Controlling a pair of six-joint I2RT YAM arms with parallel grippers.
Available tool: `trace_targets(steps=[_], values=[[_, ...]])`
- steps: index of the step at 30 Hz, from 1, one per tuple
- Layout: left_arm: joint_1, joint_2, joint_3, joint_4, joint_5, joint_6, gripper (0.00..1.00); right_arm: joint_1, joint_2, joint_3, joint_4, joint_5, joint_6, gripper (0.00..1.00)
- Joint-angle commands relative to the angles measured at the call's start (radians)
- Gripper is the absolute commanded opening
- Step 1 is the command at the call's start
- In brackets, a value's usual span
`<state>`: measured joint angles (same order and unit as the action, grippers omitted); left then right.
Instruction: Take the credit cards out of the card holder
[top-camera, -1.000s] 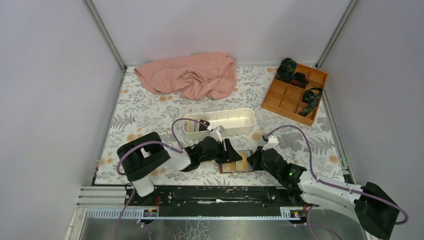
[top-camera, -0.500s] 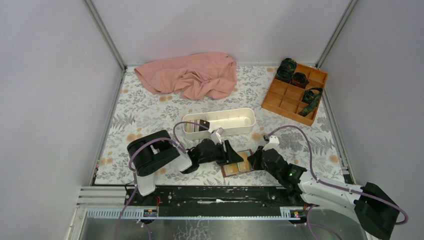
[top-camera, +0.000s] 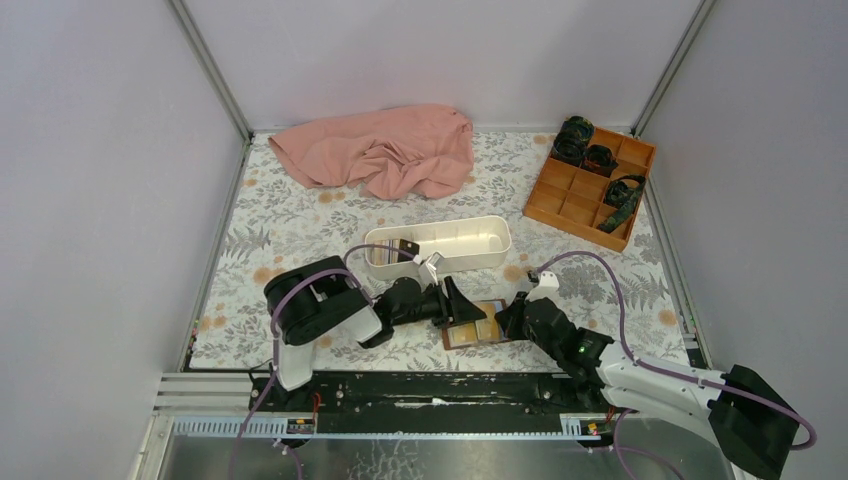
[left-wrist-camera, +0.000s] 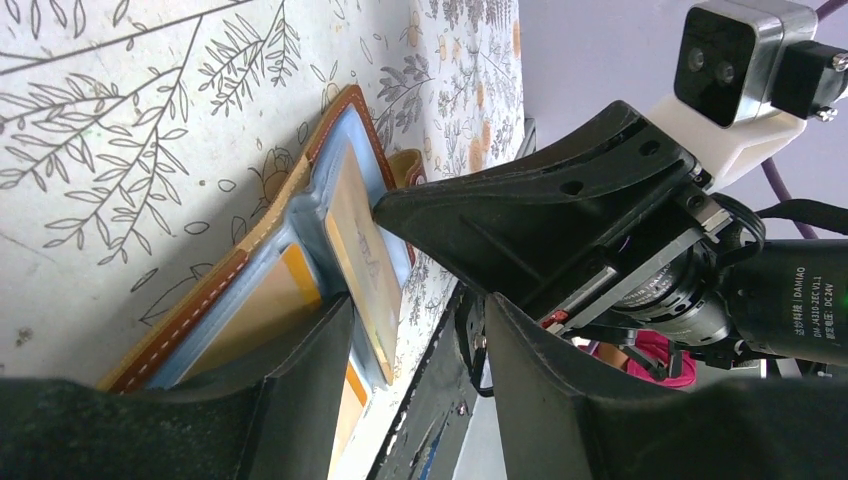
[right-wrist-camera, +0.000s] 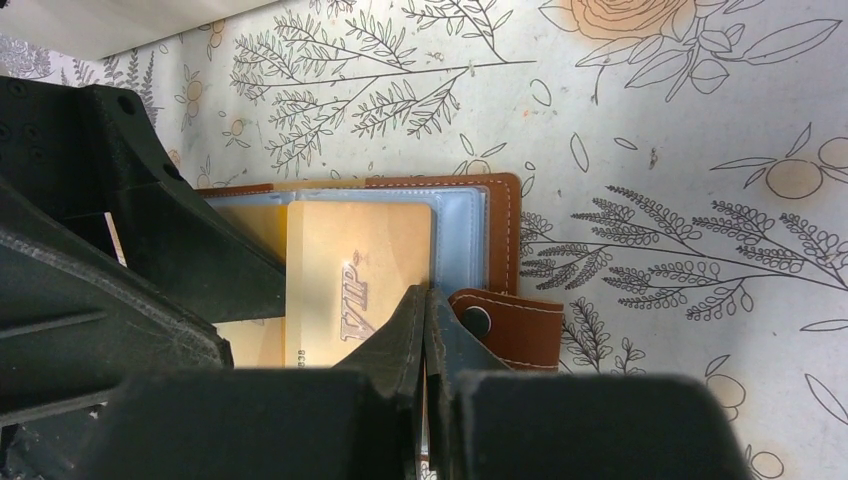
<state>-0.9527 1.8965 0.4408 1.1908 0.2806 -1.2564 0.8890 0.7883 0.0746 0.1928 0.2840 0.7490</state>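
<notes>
Holder: card holder (right-wrist-camera: 500, 215) lies open, flat on the floral mat (top-camera: 290, 225) near the front edge, betw. my two grippers; snap tab (right-wrist-camera: 510, 330) sticks out on its R side.
L hand: left gripper (left-wrist-camera: 418, 310) is part open w/ nothing in it, fingers low at the holder's L page, one finger (left-wrist-camera: 310, 400) right at the clear sleeve.
R hand: right gripper (right-wrist-camera: 425, 300) has its jaws pressed together, tips on the near edge of the yellow card (right-wrist-camera: 355, 260), just beside the tab. Can't tell if the card edge is actually nipped betw. them.
Card: in the L wrist view it looks tilted up off the page, but part of it sits in the sleeve, so not out yet.
Others: another yellow-orange card (left-wrist-camera: 270, 300) is in the L page sleeve, untouched.
Tray: white tray (top-camera: 495, 240) just behind; sth flat, pale & dark at its L end, poss. cards already out, too small to say.
Progress: I'd judge mid-task; at least 2 cards left in the holder.
Left to do: free this one, then the L-page one, then check for more.
</notes>
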Motion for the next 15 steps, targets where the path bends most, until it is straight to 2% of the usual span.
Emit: trace_targets(steps=[1,7,15], values=[[0.015,0.028,0.010,0.145,0.022,-0.044,0.57,0.005,0.009,-0.003,-0.030,-0.054,0.003,0.00],[0.021,0.067,0.081,0.056,0.045,-0.025,0.58,0.005,0.013,-0.004,-0.007,-0.095,0.023,0.00],[0.020,0.094,0.110,0.026,0.057,-0.014,0.58,0.005,0.034,-0.022,0.050,-0.125,0.053,0.00]])
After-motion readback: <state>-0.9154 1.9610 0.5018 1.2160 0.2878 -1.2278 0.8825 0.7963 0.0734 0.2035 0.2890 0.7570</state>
